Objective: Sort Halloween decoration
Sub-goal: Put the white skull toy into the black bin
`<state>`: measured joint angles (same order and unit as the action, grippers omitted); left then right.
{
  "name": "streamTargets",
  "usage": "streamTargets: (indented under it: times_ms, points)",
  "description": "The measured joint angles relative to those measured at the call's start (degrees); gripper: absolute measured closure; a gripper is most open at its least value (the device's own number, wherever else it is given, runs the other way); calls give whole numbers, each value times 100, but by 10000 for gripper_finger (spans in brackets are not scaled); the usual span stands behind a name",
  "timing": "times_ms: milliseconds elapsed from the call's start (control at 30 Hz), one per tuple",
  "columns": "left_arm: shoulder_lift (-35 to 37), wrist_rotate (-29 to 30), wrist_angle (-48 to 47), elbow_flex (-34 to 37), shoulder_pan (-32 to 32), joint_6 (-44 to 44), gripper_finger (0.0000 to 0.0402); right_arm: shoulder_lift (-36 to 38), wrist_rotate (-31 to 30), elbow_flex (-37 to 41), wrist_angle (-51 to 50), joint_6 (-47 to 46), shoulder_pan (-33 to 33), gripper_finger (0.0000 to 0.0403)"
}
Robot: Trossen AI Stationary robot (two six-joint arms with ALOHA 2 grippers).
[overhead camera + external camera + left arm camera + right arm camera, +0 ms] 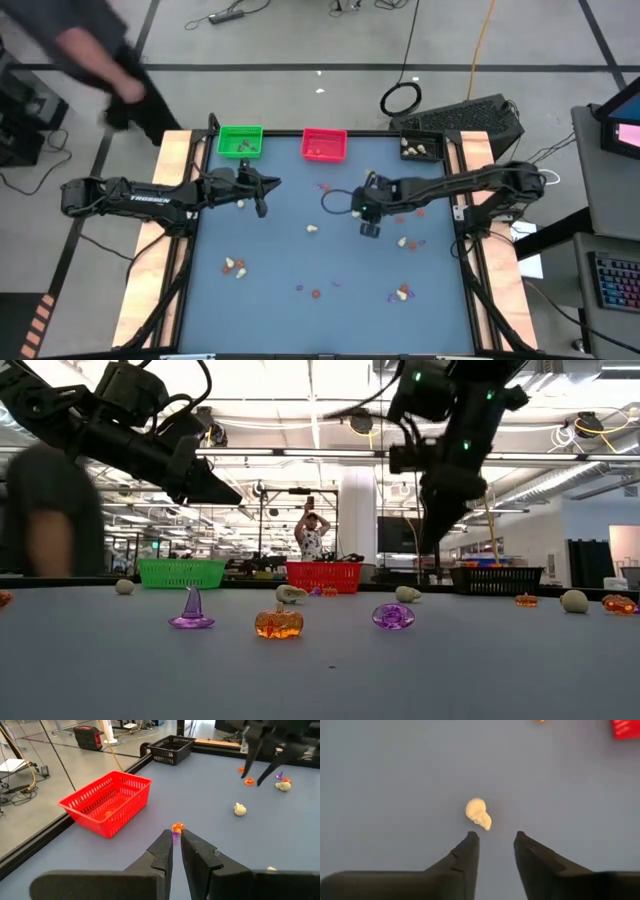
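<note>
Your right tool (494,851) is hanging spread above a cream skull trinket (478,814) mid-surface; you are lining up a pick, so lowering squarely comes next. Your left tool (175,851), nearly pressed together, is waiting near the red tray (107,802), far side.

Matt blue-grey table (300,260), glossy translucent plastic pumpkin (279,623), latticed plastic red basket (107,802).

The left arm (130,196) reads "TROSSEN".
</note>
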<state>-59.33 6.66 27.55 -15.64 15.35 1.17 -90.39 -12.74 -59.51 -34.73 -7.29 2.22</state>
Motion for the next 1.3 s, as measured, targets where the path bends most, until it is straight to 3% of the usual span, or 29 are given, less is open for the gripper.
streamTargets:
  times_ms: [200, 467, 867, 1200, 1300]
  points:
    - [0, 0, 0, 0, 0, 3, 356, -652, 768, 1, 623, 713, 394, 244]
    - [0, 0, -15, 0, 0, 0, 356, -1182, 1460, -2, 920, 843, 637, 253]
    - [0, 2, -76, 0, 0, -3, 356, -1133, 1581, -6, 1030, 844, 638, 353]
    - [0, 1, -94, 0, 0, -4, 356, -584, 1564, -6, 1031, 666, 636, 352]
    - [0, 2, -99, 0, 0, -5, 356, -241, 1281, -6, 939, 625, 636, 352]
